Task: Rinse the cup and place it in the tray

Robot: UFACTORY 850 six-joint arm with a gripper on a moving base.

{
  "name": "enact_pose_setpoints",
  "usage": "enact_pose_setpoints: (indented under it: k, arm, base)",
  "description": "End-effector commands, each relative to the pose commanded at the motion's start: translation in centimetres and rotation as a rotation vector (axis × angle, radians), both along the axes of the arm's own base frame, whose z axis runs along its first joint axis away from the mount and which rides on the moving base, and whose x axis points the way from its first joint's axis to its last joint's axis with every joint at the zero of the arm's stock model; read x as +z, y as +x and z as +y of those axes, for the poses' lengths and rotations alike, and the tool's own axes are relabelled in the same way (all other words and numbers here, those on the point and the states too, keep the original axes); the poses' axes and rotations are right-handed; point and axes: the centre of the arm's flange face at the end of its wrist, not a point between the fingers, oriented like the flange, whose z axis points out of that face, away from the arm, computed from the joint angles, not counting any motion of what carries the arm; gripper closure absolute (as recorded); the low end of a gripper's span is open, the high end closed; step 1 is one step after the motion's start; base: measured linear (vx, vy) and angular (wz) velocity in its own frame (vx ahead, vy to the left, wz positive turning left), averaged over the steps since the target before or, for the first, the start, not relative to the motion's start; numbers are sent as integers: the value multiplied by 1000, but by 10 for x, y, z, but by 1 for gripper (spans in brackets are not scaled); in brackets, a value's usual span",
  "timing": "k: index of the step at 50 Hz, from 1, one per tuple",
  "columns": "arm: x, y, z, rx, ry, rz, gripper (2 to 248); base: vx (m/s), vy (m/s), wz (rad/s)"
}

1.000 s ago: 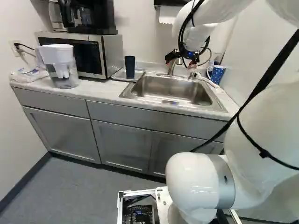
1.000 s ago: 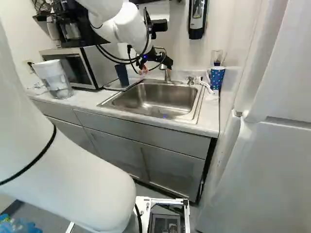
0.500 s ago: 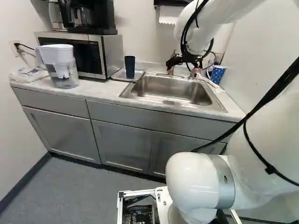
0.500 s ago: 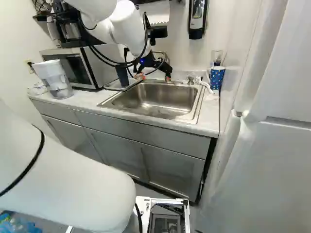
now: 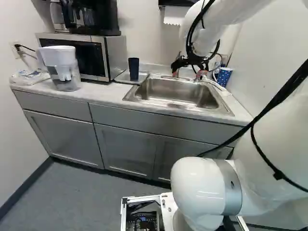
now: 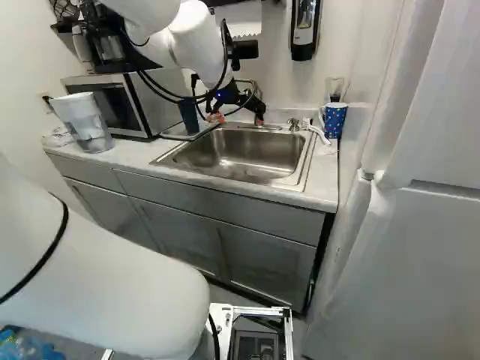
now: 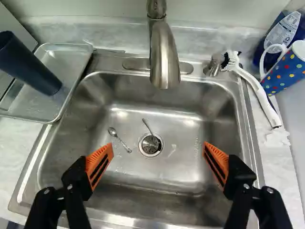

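My gripper (image 5: pixel 190 70) hangs over the back part of the sink (image 5: pixel 179 94) in the left base view. In the wrist view the gripper (image 7: pixel 158 148) stands wide open above the basin, its orange pads far apart with nothing held. A dark blue cup (image 5: pixel 134 69) stands in the metal tray (image 5: pixel 123 77) left of the sink; the wrist view shows this cup (image 7: pixel 29 67) in the tray (image 7: pixel 81 47), beyond and to one side of the fingers. The faucet (image 7: pixel 164 57) reaches over the basin, ahead of the gripper.
Two small utensils, one a spoon (image 7: pixel 119 140), lie by the drain (image 7: pixel 150 144). A white brush (image 7: pixel 257 90) and a dotted mug (image 6: pixel 334 120) are beside the sink, opposite the tray. A pitcher (image 5: pixel 65 70) and microwave (image 5: pixel 113 55) stand beyond the tray.
Over the last second the gripper has come down towards the sink and tilted, its fingers staying apart; it has barely moved since half a second ago. The base has not moved.
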Motion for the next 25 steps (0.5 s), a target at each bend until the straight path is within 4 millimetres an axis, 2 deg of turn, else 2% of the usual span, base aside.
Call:
enact_pose_setpoints:
  k: [25]
  arm:
    - [0, 0, 0, 0, 0, 0, 3]
  base:
    - [0, 0, 0]
